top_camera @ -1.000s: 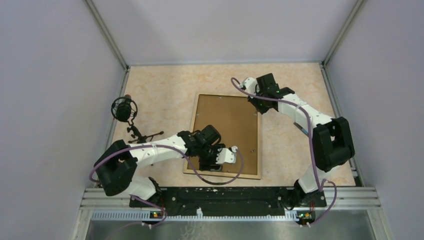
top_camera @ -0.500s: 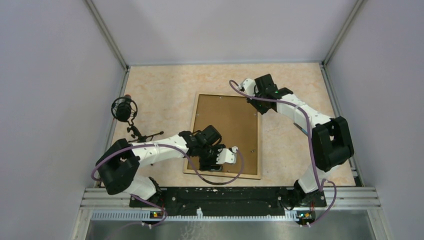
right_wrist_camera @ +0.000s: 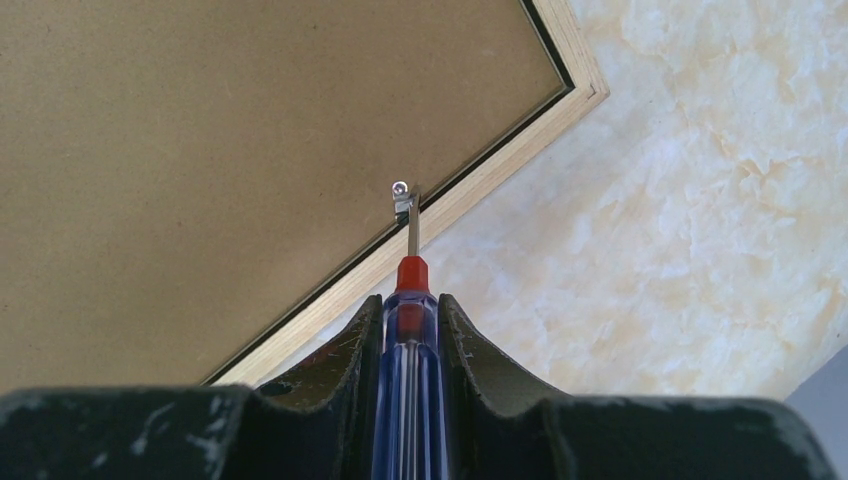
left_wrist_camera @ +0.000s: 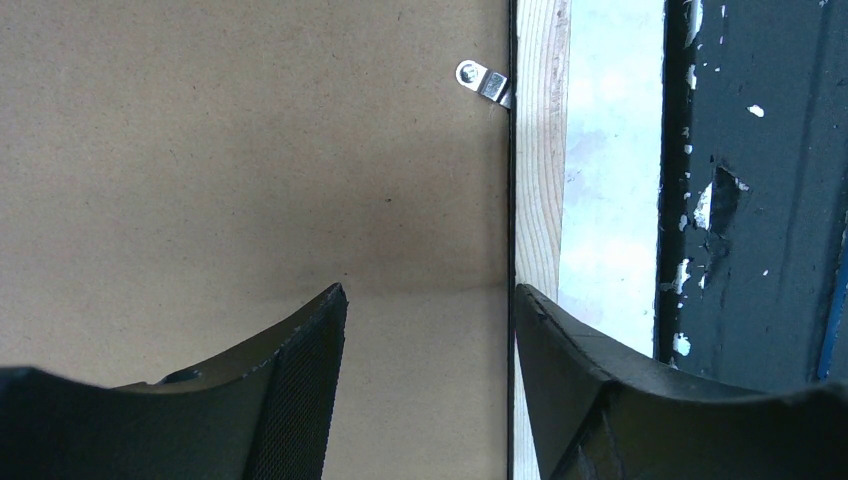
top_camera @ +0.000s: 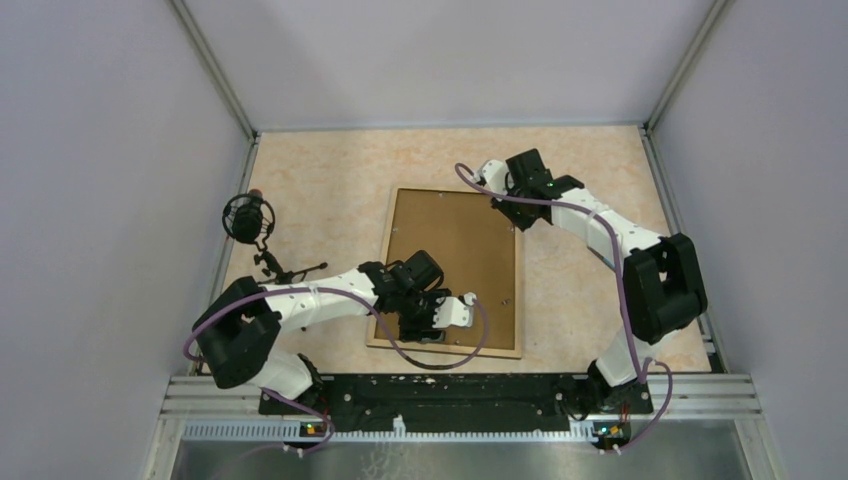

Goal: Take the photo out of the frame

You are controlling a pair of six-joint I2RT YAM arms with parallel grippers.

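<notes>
The frame lies face down on the table, its brown board back up. The photo is hidden under that board. My left gripper hovers open over the frame's near edge. In the left wrist view its right finger is at the thin black border and pale wood rim, with a metal tab further along. My right gripper is at the far right corner, shut on a blue-handled screwdriver. The screwdriver's tip touches a small metal tab on the frame's rim.
A black microphone on a small stand sits at the table's left edge. The dark chipped base rail runs just past the frame's near edge. Grey walls close in the left, right and far sides.
My right gripper has edged slightly to the left with the screwdriver, staying at the tab. The left gripper and the frame have not moved.
</notes>
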